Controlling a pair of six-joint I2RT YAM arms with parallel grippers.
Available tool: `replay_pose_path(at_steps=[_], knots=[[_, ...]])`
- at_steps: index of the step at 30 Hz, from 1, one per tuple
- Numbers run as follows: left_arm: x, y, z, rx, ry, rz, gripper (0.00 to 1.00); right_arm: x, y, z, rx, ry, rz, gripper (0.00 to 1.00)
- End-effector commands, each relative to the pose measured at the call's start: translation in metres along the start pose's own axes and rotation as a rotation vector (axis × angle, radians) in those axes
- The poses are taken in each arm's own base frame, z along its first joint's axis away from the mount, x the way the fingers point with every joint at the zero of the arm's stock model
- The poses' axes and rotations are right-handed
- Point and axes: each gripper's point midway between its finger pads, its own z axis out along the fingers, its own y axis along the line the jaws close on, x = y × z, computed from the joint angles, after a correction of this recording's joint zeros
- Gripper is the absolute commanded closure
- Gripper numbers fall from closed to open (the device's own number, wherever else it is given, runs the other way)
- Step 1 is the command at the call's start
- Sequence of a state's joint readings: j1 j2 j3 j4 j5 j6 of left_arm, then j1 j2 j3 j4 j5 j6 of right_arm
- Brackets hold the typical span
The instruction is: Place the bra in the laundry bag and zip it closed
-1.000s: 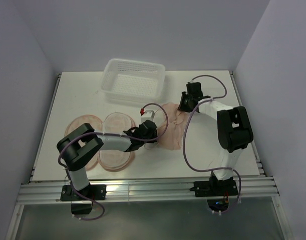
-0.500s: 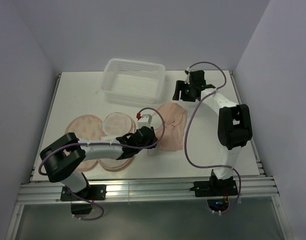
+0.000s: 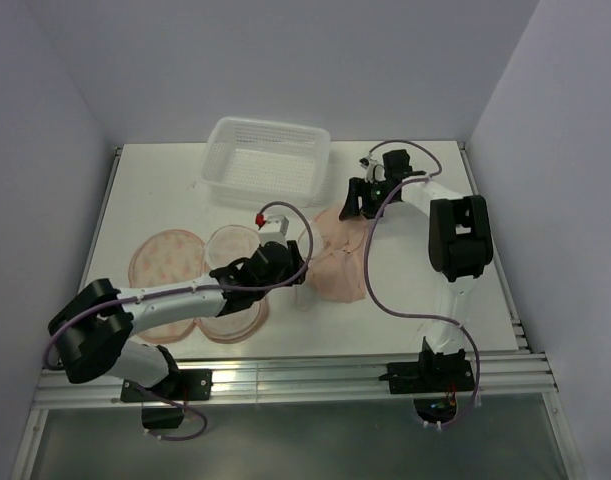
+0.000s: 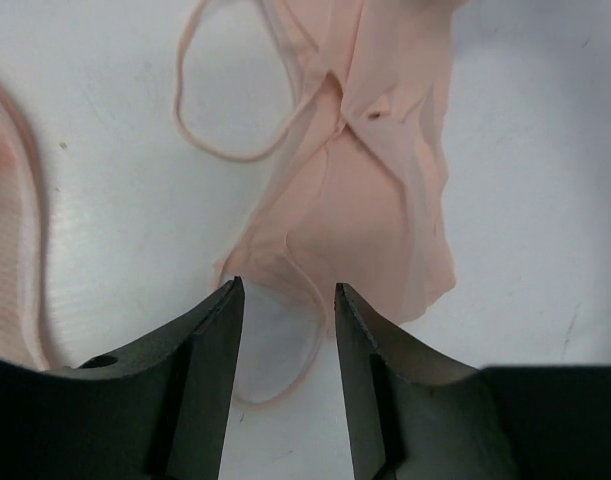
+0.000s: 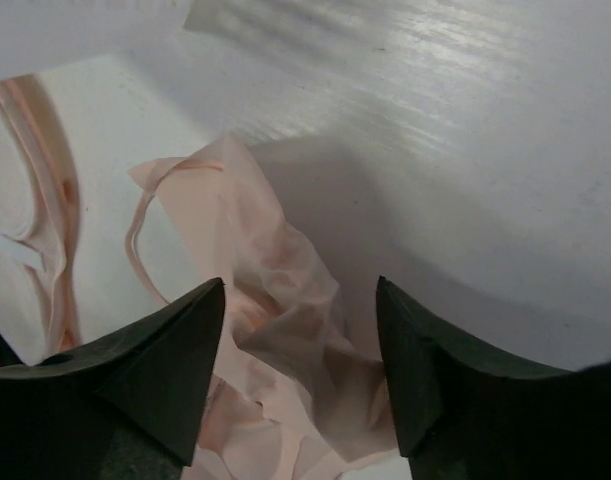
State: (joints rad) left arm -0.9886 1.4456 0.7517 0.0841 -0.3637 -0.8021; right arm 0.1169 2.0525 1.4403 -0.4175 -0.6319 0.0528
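Bra (image 4: 375,200) lies crumpled: thin soft pink fabric, looping straps.

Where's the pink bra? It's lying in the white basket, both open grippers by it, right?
No: the top view shows the bra on the table, not in the white basket. The left gripper and right gripper are indeed open by it.

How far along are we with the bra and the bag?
Nothing is finished yet. The bra lies loose on the table, right of the laundry bag, which is spread open and unzipped. In hand: the left tool is open over the bra's edge and the right tool is open above its far end; neither grips it. Left: grasp the bra, put it in the bag, zip it.
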Motion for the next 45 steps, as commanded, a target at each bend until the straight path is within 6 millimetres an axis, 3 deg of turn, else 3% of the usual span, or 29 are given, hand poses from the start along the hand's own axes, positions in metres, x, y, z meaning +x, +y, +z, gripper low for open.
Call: replay_pose_path(at_steps=[1,5,6,8,9,10,12,13,15,17,18,19,21,22,24,30,35,37,41,45], knots=[[-0.034,0.004,-0.017,0.019,-0.080,-0.017,0.52,-0.004,0.018,-0.001,-0.096,-0.018,-0.020,0.33],[-0.054,0.013,-0.037,0.000,-0.133,-0.025,0.53,-0.007,0.019,-0.002,-0.090,-0.046,-0.018,0.52],[-0.060,0.016,-0.042,-0.011,-0.153,-0.027,0.53,-0.008,0.018,-0.003,-0.083,-0.050,-0.014,0.69],[-0.069,0.023,-0.059,-0.019,-0.182,-0.034,0.53,-0.012,0.019,-0.006,-0.072,-0.078,-0.028,0.79],[-0.072,0.026,-0.064,-0.025,-0.195,-0.039,0.53,-0.014,0.019,-0.008,-0.064,-0.095,-0.020,0.92],[-0.080,0.029,-0.076,-0.020,-0.227,-0.055,0.53,-0.015,0.021,-0.011,-0.064,-0.107,-0.024,0.96],[-0.083,0.038,-0.086,-0.039,-0.239,-0.060,0.52,-0.022,0.035,-0.024,-0.083,-0.168,-0.063,0.98],[-0.089,0.050,-0.101,-0.067,-0.271,-0.067,0.52,-0.028,0.055,-0.046,-0.102,-0.251,-0.127,1.00],[-0.096,0.055,-0.111,-0.073,-0.307,-0.084,0.51,-0.028,0.066,-0.052,-0.117,-0.271,-0.152,1.00],[-0.099,0.064,-0.121,-0.094,-0.323,-0.084,0.49,-0.030,0.093,-0.078,-0.142,-0.338,-0.223,1.00],[-0.105,0.064,-0.131,-0.082,-0.347,-0.094,0.48,-0.023,0.106,-0.080,-0.154,-0.341,-0.251,1.00],[-0.109,0.068,-0.136,-0.094,-0.366,-0.098,0.48,-0.026,0.126,-0.100,-0.161,-0.389,-0.315,1.00],[-0.117,0.070,-0.148,-0.092,-0.397,-0.105,0.46,-0.015,0.151,-0.108,-0.167,-0.408,-0.385,1.00],[-0.120,0.073,-0.152,-0.103,-0.412,-0.107,0.45,-0.017,0.169,-0.128,-0.166,-0.465,-0.444,1.00],[-0.125,0.073,-0.160,-0.094,-0.428,-0.123,0.45,-0.005,0.205,-0.146,-0.201,-0.499,-0.526,1.00],[-0.136,0.072,-0.182,-0.066,-0.463,-0.140,0.43,0.011,0.273,-0.189,-0.223,-0.585,-0.669,1.00],[-0.162,0.071,-0.220,-0.031,-0.553,-0.163,0.35,0.029,0.329,-0.209,-0.311,-0.617,-0.744,1.00],[-0.172,0.074,-0.236,-0.036,-0.582,-0.161,0.32,0.035,0.341,-0.210,-0.325,-0.617,-0.760,1.00],[-0.192,0.083,-0.274,-0.038,-0.671,-0.178,0.31,0.059,0.383,-0.207,-0.423,-0.601,-0.803,1.00],[-0.201,0.093,-0.296,-0.054,-0.721,-0.176,0.30,0.075,0.410,-0.197,-0.512,-0.580,-0.787,1.00]])
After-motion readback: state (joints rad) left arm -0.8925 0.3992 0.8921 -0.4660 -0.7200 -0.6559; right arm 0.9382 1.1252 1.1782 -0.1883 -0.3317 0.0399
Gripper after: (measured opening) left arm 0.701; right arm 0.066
